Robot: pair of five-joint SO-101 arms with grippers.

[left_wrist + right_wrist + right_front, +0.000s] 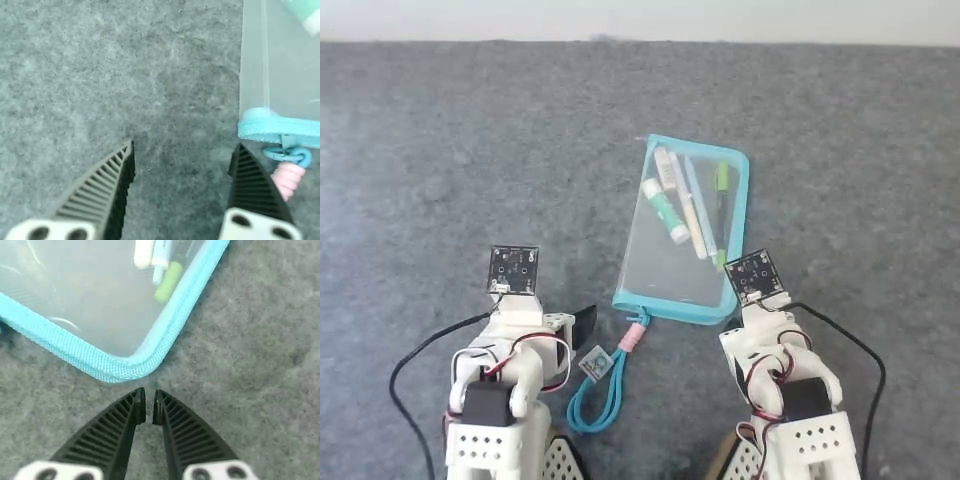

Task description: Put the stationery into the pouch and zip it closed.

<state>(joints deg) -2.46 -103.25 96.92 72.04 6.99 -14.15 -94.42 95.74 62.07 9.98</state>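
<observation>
Clear plastic edged in turquoise forms the pouch (668, 278), which lies flat on the grey felt-like table cover (440, 150) just ahead of the two arms. All the stationery is inside it, gathered toward the far end: a white stick with a green band (666, 210), a cream pencil (693, 228), a pale blue pen (694, 180) beside the pencil, and a green-and-black pen (721, 205) along the side nearest the right arm. The near end of the pouch holds nothing.

The zip slider (288, 153) sits at the pouch's near corner on the left arm's side. A pink bead (635, 338) hangs from it, then a turquoise cord loop (601, 402) with a small tag (595, 363), trailing back between the arms. Whether the zip is shut along its whole run cannot be made out.

The left gripper (185, 147) has its fingers spread wide over bare cover, holding nothing, with one fingertip just beside the slider and bead. The right gripper (149, 392) has its fingers drawn together with only a slit between them, gripping nothing, just short of the pouch's other near corner (125, 369).

In the high view the right arm's wrist board (757, 277) sits just beside that corner and the green pen's lower end. The left wrist view cuts the pouch off at the frame edge, and through the plastic in the right wrist view the pen tips (167, 282) show only as soft shapes.
</observation>
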